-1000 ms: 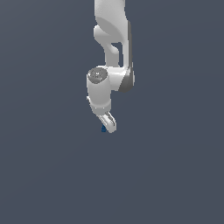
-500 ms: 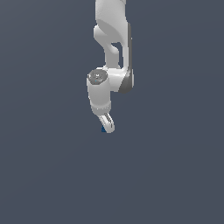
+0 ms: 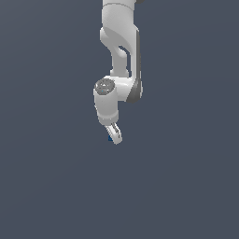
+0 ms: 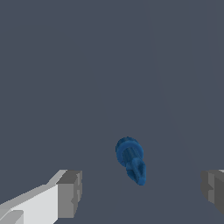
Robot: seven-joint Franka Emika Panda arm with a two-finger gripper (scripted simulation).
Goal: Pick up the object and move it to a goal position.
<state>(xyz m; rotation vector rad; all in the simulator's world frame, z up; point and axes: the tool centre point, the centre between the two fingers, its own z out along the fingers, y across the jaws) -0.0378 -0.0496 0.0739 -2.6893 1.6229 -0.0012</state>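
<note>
The object (image 4: 130, 159) is a tiny dark blue item with a ribbed round knob and a short stem. In the wrist view it lies on the grey floor between my two fingers, apart from both. My gripper (image 4: 141, 192) is open, with one grey pad (image 4: 70, 192) on one side and the other pad (image 4: 213, 190) far off on the other side. In the exterior view the white gripper (image 3: 115, 136) points down at the floor, and the object (image 3: 110, 138) shows only as a blue speck by the fingertips.
The white arm (image 3: 120, 56) comes down from the top of the exterior view. The plain dark grey floor (image 3: 186, 186) surrounds it, with no other object in sight.
The gripper's tip has shifted only slightly over the blue object. The arm's pose is nearly the same.
</note>
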